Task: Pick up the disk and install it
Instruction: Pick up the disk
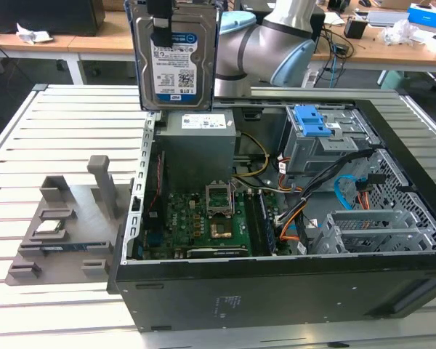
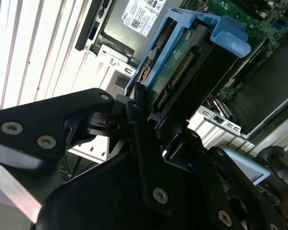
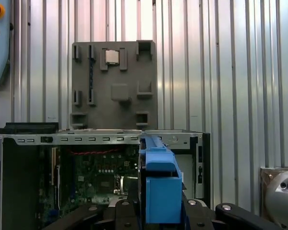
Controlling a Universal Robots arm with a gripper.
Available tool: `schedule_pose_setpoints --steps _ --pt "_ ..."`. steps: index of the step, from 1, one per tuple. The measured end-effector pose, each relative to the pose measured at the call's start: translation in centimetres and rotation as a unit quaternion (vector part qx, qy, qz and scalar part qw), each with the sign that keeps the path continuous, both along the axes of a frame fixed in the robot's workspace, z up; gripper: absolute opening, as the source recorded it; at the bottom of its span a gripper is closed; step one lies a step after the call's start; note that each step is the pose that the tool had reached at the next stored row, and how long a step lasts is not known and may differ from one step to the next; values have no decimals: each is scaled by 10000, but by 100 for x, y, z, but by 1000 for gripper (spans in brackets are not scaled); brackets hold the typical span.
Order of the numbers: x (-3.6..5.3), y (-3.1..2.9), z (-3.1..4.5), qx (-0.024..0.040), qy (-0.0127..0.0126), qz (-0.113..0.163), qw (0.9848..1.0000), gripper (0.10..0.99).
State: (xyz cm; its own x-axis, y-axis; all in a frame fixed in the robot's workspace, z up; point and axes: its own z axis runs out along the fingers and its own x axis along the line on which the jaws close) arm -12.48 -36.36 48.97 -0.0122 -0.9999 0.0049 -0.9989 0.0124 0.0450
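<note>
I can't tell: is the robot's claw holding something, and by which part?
The gripper clamps the flat silver-grey hard disk with blue plastic frame by its upper edge.

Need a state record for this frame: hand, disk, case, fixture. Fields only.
hand: hand shut on the disk, in the air above the case
disk: disk upright, label facing the exterior camera, blue carrier frame on it; not yet installed
case: computer case open, motherboard exposed
cage: blue latch plate inside, toward the exterior view's right
fixture: grey tray beside the case on the exterior view's left, small chip in it
</note>
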Motion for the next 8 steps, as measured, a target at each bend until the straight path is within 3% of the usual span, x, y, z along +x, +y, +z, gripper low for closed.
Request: schedule_pose_setpoints --steps 8 --pt "251 0 0 0 0 -1 10000 361"
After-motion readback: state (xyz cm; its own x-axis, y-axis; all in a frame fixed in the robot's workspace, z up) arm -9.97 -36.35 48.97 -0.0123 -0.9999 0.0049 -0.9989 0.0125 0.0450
